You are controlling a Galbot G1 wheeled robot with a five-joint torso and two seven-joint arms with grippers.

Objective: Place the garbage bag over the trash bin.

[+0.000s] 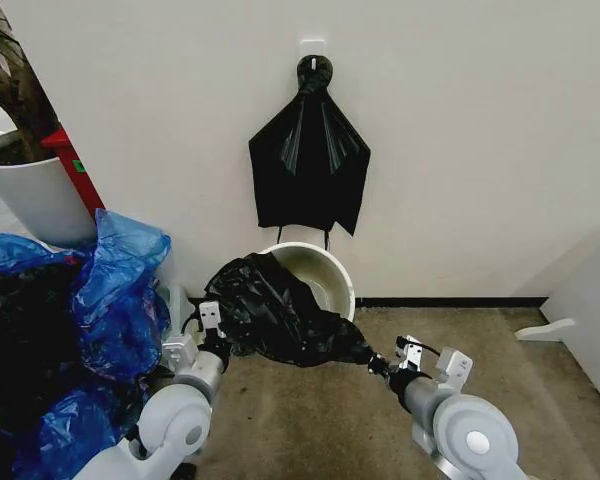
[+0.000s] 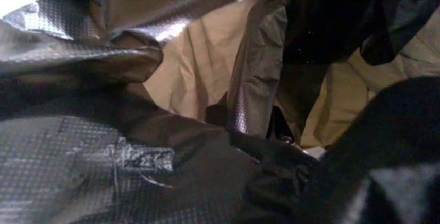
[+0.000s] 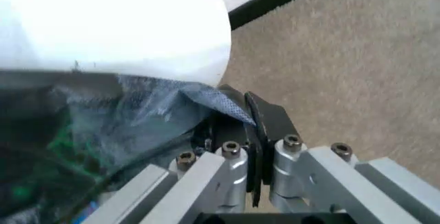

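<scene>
1. On the brown floor point(image 1: 310, 420) by the pale wall point(image 1: 460, 130), the trash bin point(image 1: 325, 268) is standing upright, with its open mouth showing at the far and right side.
2. The garbage bag point(image 1: 275, 305) is lying crumpled over the near and left part of the bin's rim, stretched between the two grippers and covering only part of the opening.
3. The left arm is reaching forward from the lower left, and the left gripper point(image 1: 220, 342) is sitting at the bag's left edge, pressed against the plastic.
4. From the left wrist view, folds of the bag point(image 2: 123, 157) are crowding close around the camera; I cannot tell whether the left jaws are wide or closed.
5. The right arm is reaching forward from the lower right, angled inward, and the right gripper point(image 1: 378, 362) is meeting the bag's right corner, where the plastic is drawn to a point.
6. From the right wrist view, the right gripper point(image 3: 249, 116) is pinching a thin edge of the bag point(image 3: 137, 110), with its dark jaws closed narrow on the film, just beside the bin's white wall point(image 3: 123, 23).
7. On the wall above the bin, a black plastic bundle point(image 1: 310, 165) is hanging from a hook point(image 1: 313, 47), with two thin strings dangling toward the bin.
8. At the left, blue plastic bags point(image 1: 115, 290) are piled on the floor near a white plant pot point(image 1: 35, 195).
</scene>
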